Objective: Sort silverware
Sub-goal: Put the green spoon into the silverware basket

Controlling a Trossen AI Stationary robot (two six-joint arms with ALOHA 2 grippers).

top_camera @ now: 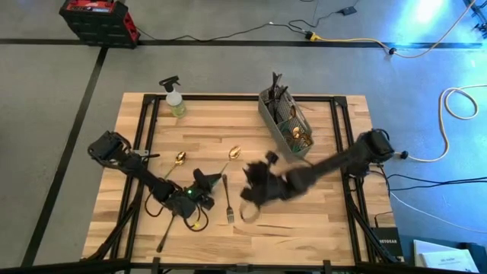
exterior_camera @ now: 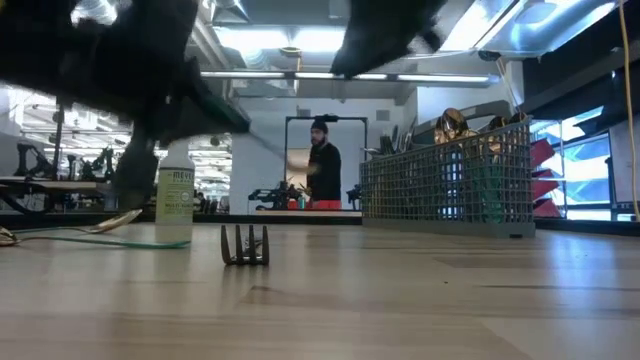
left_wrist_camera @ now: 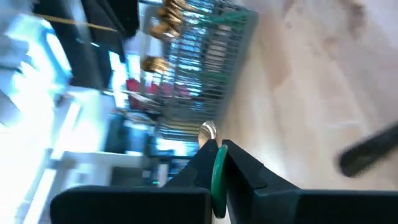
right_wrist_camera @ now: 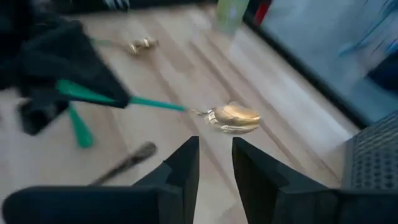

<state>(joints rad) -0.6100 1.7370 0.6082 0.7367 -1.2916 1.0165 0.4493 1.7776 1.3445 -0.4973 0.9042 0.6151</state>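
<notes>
Lower centre of the high view: left tool (left_wrist_camera: pixel 217 163) clamps a green-handled spoon (right_wrist_camera: pixel 233 117) by its handle, lifted for sorting; right tool (right_wrist_camera: pixel 214 163), narrowly parted, hangs empty above the desk (top_camera: pixel 319 228).

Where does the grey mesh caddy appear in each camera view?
High view: mesh caddy, upper middle of the table.
Low view: right of centre.
Left wrist view: upper middle.
Right wrist view: one corner, right edge.
Shared landmark: spray bottle, absent from the left wrist view.
</notes>
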